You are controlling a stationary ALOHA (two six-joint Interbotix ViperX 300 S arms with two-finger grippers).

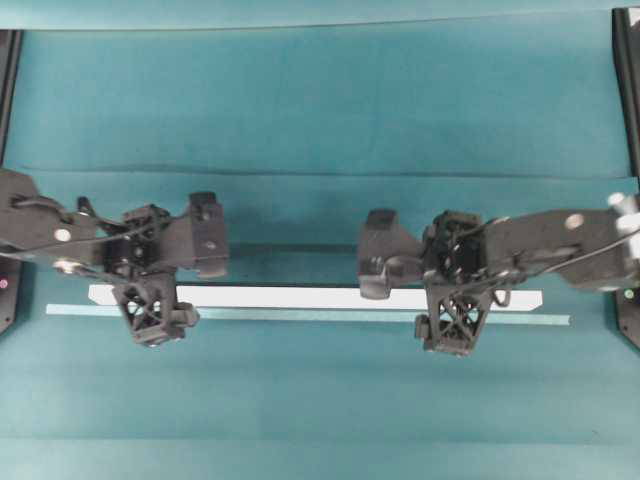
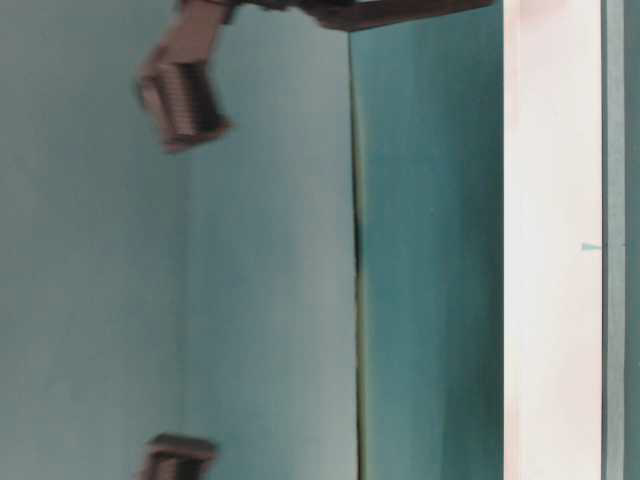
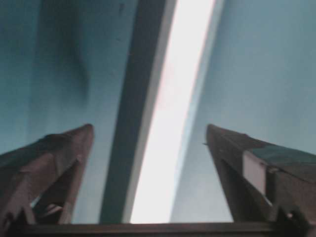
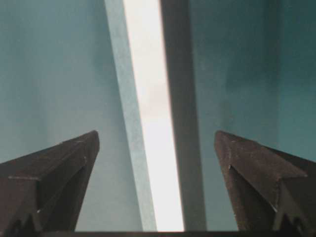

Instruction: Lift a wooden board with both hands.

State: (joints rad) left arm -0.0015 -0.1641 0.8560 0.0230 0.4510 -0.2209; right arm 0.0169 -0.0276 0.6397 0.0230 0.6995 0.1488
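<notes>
A teal cloth covers the surface (image 1: 320, 100) from edge to edge, with faint horizontal creases running across it in the overhead view. A thin pale teal tape strip (image 1: 300, 314) lies flat along the cloth. Black frame brackets (image 1: 8, 60) stand at the left and right borders. Even, soft light falls over everything, throwing only weak, blurred shadows.

The light is soft and even. The wooden board (image 3: 170, 123) glows too bright in both wrist views. The table-level view is blurry. A dark shadow lies beside the board.
</notes>
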